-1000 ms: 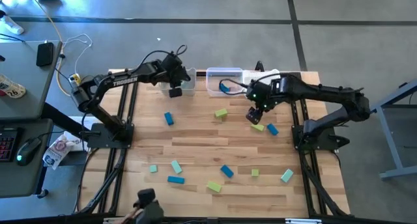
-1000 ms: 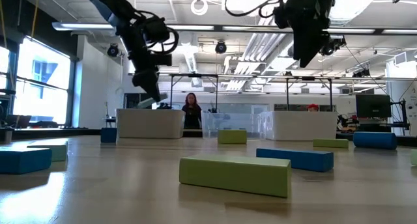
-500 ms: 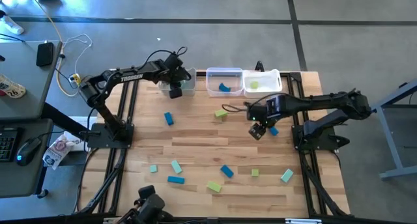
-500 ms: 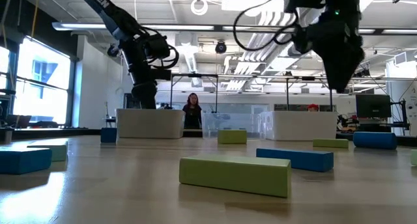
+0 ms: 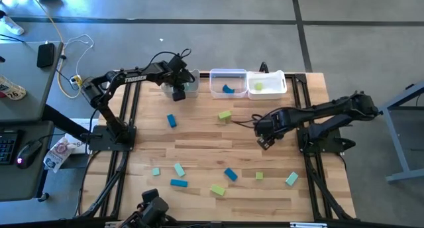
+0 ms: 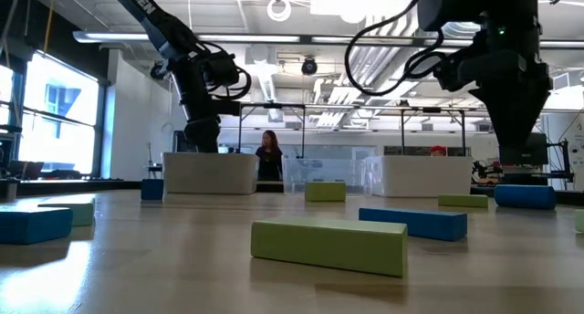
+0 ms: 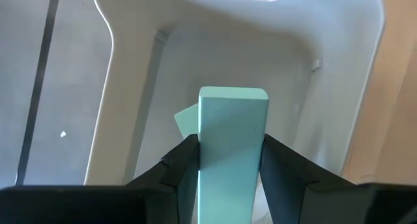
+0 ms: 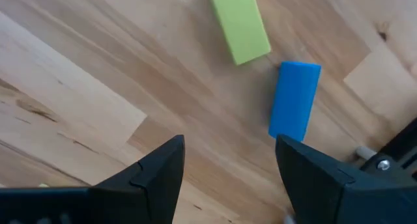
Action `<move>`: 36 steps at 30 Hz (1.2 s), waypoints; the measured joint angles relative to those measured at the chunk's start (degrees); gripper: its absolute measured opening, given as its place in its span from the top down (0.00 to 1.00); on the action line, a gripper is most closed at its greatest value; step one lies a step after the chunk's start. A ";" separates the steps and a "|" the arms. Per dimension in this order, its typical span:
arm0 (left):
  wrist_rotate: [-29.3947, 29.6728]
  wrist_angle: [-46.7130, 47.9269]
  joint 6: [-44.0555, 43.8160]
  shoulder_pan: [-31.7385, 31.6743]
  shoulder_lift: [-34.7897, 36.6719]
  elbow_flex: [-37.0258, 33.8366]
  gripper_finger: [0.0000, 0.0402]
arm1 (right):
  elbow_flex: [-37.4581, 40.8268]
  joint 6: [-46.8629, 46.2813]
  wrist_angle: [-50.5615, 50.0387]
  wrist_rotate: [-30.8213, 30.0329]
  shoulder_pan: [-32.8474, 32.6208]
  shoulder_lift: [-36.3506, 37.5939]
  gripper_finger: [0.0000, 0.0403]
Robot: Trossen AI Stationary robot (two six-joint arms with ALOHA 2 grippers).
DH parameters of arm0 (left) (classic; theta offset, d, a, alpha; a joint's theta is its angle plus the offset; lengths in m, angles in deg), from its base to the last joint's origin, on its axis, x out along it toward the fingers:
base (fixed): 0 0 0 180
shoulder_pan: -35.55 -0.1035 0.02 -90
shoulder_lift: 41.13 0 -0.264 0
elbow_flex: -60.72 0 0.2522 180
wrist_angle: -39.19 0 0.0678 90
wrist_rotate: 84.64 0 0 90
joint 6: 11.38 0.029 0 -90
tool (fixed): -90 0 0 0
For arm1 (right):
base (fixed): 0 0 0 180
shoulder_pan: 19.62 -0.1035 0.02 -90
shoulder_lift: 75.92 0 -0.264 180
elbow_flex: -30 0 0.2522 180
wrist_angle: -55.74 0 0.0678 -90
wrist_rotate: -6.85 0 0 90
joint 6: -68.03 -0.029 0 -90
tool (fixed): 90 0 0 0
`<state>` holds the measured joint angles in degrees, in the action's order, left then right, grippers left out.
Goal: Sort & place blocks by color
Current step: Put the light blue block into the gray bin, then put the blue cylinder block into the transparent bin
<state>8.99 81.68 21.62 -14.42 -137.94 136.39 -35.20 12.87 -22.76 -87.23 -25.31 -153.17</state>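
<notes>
Left end effector point(image 7: 229, 160) grips a pale teal bar point(image 7: 231, 146); right end effector point(image 8: 228, 168) gapes.

Grey concrete floor point(image 5: 371, 29) around the wooden worktop point(image 5: 199, 138); bright windows point(image 6: 59, 109), ceiling strip lights point(image 6: 274, 38), a person point(image 6: 268, 155) beyond.

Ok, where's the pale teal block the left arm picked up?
In the left wrist view the pale teal block sits between the left gripper's fingers, over the left bin; the high view puts that gripper at the table's far left.
</notes>
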 joint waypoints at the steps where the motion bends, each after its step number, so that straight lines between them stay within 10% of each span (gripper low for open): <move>1: 0.00 0.00 0.00 0.00 0.00 0.00 0.70 | 0.00 -0.57 -0.10 -0.10 -0.56 0.00 0.44; 23: 6.82 3.20 -4.47 0.04 0.04 1.56 0.47 | 0.00 -3.87 -0.39 -1.95 -2.56 0.02 0.44; 36: -1.89 9.55 -8.81 2.24 1.49 9.86 0.47 | 0.00 -1.31 -1.84 -2.00 0.43 0.02 0.44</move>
<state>7.10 91.23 12.80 -12.18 -136.45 146.25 -35.20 11.56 -24.61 -89.23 -24.88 -153.15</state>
